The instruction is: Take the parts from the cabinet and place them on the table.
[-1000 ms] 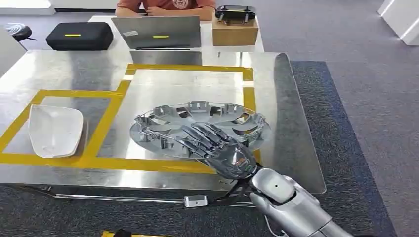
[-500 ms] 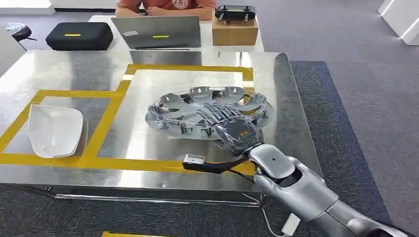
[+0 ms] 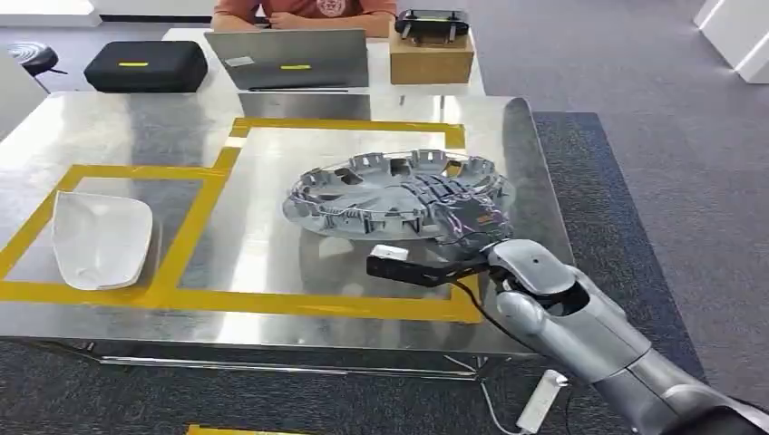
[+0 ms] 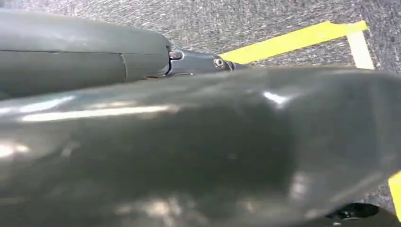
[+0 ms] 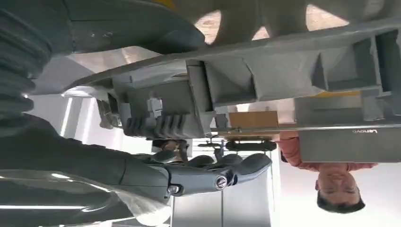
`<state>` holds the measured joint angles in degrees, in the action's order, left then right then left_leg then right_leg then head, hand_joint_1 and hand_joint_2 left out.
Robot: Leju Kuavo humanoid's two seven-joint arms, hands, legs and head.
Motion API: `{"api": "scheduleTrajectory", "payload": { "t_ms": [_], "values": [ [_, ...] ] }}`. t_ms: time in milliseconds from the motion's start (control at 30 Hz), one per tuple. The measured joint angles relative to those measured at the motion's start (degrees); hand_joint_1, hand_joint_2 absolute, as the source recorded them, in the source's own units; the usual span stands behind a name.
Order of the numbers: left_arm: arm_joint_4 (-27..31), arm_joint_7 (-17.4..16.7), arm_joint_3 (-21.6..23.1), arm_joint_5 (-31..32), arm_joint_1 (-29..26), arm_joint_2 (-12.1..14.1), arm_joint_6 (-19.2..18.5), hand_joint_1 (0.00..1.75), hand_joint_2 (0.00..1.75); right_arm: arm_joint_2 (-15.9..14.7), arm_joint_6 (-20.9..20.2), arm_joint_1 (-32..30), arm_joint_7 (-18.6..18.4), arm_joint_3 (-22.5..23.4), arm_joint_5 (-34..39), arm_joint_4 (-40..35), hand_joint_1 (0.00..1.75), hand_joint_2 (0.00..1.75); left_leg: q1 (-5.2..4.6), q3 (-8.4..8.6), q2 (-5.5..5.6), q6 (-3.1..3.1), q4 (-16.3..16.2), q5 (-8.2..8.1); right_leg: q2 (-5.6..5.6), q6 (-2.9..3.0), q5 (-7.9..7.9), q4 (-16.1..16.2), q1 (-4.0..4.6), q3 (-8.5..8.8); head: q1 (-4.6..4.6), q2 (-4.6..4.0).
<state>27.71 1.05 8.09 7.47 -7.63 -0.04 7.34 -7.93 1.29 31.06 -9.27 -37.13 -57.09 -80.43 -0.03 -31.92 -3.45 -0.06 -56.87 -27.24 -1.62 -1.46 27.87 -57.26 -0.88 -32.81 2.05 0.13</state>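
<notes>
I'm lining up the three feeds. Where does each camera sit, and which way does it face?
Head view: high on the body, facing forward and down at the table; the right hand holds the hubcap.
Left wrist view: faces the carpet with yellow tape; dark body parts show.
Right wrist view: behind the right hand, turned, beside the hubcap, facing the laptop.
Shared by head and right wrist views: hubcap, laptop, right hand.

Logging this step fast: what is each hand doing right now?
Left hand: lowered at my side, holding nothing.
Right hand: holding the silver wheel cover at its rim, above the table.
</notes>
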Motion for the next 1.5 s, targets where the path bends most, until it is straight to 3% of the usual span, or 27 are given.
{"api": "scheduleTrajectory", "payload": {
  "t_ms": [167,333,467,600,667,733,767,833,867,900,1000,1033,1067,1133,1167,1267,1300,1400,1500],
  "values": [
    [0.7,-0.2,-1.4,1.9,0.0,0.0,-0.7,0.00,0.00,-0.1,-3.4,0.6,-1.4,0.2,5.9,-1.0,0.00,1.75,0.01,0.00,0.00,0.00,0.0,0.00,0.01,0.00,0.00,0.0,0.00,-0.01,0.00,0.00],
    [1.3,0.5,-4.6,5.7,0.1,-0.1,-2.5,0.00,0.00,0.0,-9.1,1.6,-1.1,0.4,20.6,-2.1,0.00,1.75,0.01,-0.01,0.00,0.00,0.0,0.00,0.00,0.00,0.00,0.0,0.01,0.00,-0.02,0.00],
    [1.3,1.6,-7.5,7.7,0.3,-0.4,-3.1,0.00,0.00,0.0,-9.4,2.3,-1.2,0.1,25.7,-2.2,0.00,1.75,0.00,-0.02,0.00,0.00,0.0,0.00,-0.01,0.00,0.00,0.0,0.01,0.01,0.00,0.02],
    [2.0,0.4,-10.6,11.1,-0.2,-1.5,-4.0,0.00,0.00,0.5,-0.8,2.0,-1.2,-0.7,11.5,-4.2,0.00,1.75,0.00,-0.04,-0.01,0.01,0.0,-0.01,0.03,0.00,0.00,0.0,0.00,-0.01,0.00,0.00],
    [3.7,-1.0,-12.5,13.6,-1.1,-2.3,-5.2,0.00,0.00,0.9,5.1,1.7,-1.2,-1.8,-1.4,-5.8,0.00,1.75,-0.01,-0.04,-0.01,0.03,0.0,-0.02,0.02,-0.01,0.01,0.0,0.00,-0.02,0.00,0.02],
    [4.9,-0.9,-14.4,15.5,-1.6,-3.5,-6.0,0.00,0.00,1.2,14.3,1.2,-1.1,-3.3,-16.8,-6.7,0.00,1.75,-0.01,-0.04,0.01,0.03,0.0,-0.03,-0.03,-0.02,0.02,0.0,0.00,-0.01,0.02,0.02],
    [5.0,-0.7,-15.2,16.1,-1.7,-3.9,-6.4,0.00,0.00,1.5,17.1,1.2,-1.0,-3.7,-20.7,-6.9,0.00,1.75,-0.01,-0.04,0.01,0.03,0.0,-0.03,-0.02,-0.02,0.02,0.0,0.00,-0.01,0.00,0.02],
    [5.3,-0.2,-16.5,16.7,-1.7,-4.6,-6.4,0.00,0.00,2.1,19.0,1.2,-1.2,-4.5,-23.9,-7.5,0.00,1.75,-0.01,-0.03,0.00,0.03,0.0,-0.03,-0.01,-0.02,0.02,0.0,0.00,-0.01,0.00,0.02],
    [5.3,0.4,-17.0,17.0,-1.5,-4.9,-6.3,0.00,0.00,2.1,20.6,1.5,-3.0,-4.9,-26.6,-7.6,0.00,1.75,-0.01,-0.06,0.01,0.04,0.0,-0.03,-0.04,-0.02,0.02,0.0,-0.01,-0.01,-0.02,0.02],
    [5.3,1.2,-17.4,17.3,-1.4,-5.0,-6.3,0.00,0.00,1.3,23.2,3.1,-7.2,-6.3,-29.7,-7.5,0.00,1.75,-0.03,-0.15,0.01,0.04,0.0,-0.03,-0.03,-0.02,0.01,0.0,-0.02,-0.07,0.02,0.02],
    [3.1,4.9,-18.4,17.9,0.2,-5.3,-5.5,0.00,0.00,-3.9,29.5,16.9,-27.1,-18.1,-32.6,-6.8,0.00,1.75,-0.15,-0.41,-0.02,0.08,0.0,0.24,0.08,-0.10,-0.27,0.0,-0.12,-0.46,0.02,0.02],
    [2.2,5.8,-18.6,18.0,0.9,-5.3,-5.1,0.00,0.00,-5.2,30.4,20.8,-30.6,-21.9,-32.6,-6.4,0.00,1.75,-0.13,-0.36,-0.02,0.08,0.0,0.24,0.06,-0.09,-0.27,0.0,-0.12,-0.38,0.00,0.00],
    [1.2,6.5,-19.0,18.2,1.6,-5.3,-5.0,0.00,0.00,-6.4,31.0,23.5,-31.0,-25.5,-32.7,-6.0,0.00,1.75,-0.11,-0.24,0.00,0.08,0.0,0.24,0.02,-0.08,-0.25,0.0,-0.11,-0.24,0.00,0.00],
    [-0.7,7.3,-19.6,18.3,2.7,-5.2,-4.5,0.00,0.00,-7.8,31.3,23.9,-27.3,-29.7,-32.3,-5.2,0.00,1.75,-0.07,-0.14,0.06,0.09,0.0,0.23,-0.08,-0.08,-0.25,0.1,-0.08,-0.03,-0.04,0.02],
    [-1.3,7.5,-19.6,18.3,3.0,-5.2,-4.1,0.00,0.00,-7.8,29.7,21.8,-22.1,-29.5,-31.6,-5.1,0.00,1.75,-0.03,-0.13,0.11,0.09,0.0,0.22,-0.13,-0.08,-0.24,0.1,0.00,0.02,0.02,0.00],
    [-2.2,7.5,-20.1,18.3,2.8,-5.2,-4.2,0.00,0.00,-5.7,21.8,13.8,-5.7,-23.6,-23.5,-4.9,0.00,1.75,-0.03,-0.23,0.13,0.09,0.0,0.19,-0.06,-0.07,-0.24,0.1,-0.01,-0.09,0.00,0.02],
    [-2.2,7.1,-20.3,18.3,2.6,-5.2,-4.4,0.00,0.00,-4.7,19.6,11.6,-2.7,-21.1,-19.7,-5.0,0.00,1.75,-0.04,-0.25,0.12,0.10,0.0,0.19,-0.06,-0.07,-0.24,0.1,-0.01,-0.13,0.00,0.02],
    [-2.2,6.6,-20.9,18.6,1.9,-5.2,-5.2,0.00,0.00,-2.7,17.2,7.6,1.2,-16.3,-13.2,-5.8,0.00,1.75,-0.04,-0.27,0.15,0.13,0.0,0.16,-0.15,-0.07,-0.18,0.1,-0.01,-0.14,0.00,0.02],
    [-2.1,5.8,-21.0,19.0,1.5,-5.1,-6.0,0.00,0.00,-1.5,16.5,4.7,2.9,-13.2,-11.2,-7.0,0.00,1.75,-0.04,-0.27,0.14,0.12,0.0,0.13,-0.10,-0.08,-0.17,0.1,-0.01,-0.15,0.00,0.02]
  ]
}}
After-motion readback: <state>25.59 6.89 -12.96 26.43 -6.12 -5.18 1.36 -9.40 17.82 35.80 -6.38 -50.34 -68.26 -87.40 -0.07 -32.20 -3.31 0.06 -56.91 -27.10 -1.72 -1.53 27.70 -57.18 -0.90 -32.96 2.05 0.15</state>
